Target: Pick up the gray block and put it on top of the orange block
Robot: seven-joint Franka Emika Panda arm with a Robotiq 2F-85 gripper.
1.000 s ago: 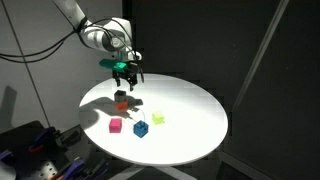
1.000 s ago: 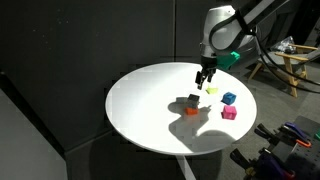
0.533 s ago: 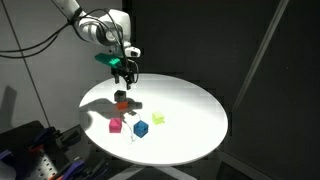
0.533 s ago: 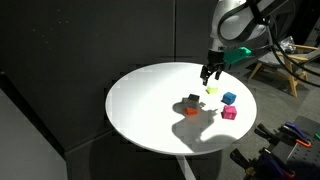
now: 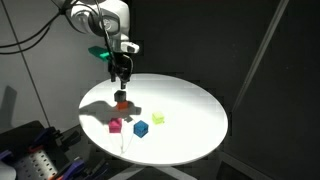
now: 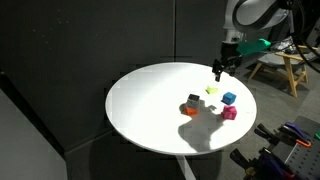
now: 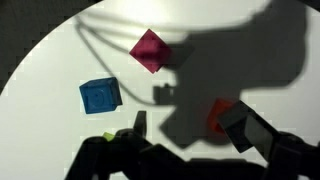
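Observation:
The gray block (image 5: 121, 95) sits on top of the orange block (image 5: 121, 103) on the round white table; the stack shows in both exterior views, gray block (image 6: 192, 99) over orange block (image 6: 189, 110). My gripper (image 5: 120, 72) hangs above the stack, apart from it, open and empty, and also shows in an exterior view (image 6: 218, 72). In the wrist view my gripper (image 7: 192, 128) has its fingers spread; the orange block (image 7: 212, 115) lies in shadow by one finger. The gray block can be made out there.
A pink cube (image 5: 115, 125), a blue cube (image 5: 141, 128) and a yellow-green block (image 5: 158, 118) lie near the table's (image 5: 190, 110) front. The wrist view shows the pink cube (image 7: 150, 50) and the blue cube (image 7: 100, 96). Dark curtains surround the table.
My gripper has lifted up and away from the stack, with the arm drawing back. The blocks have not moved.

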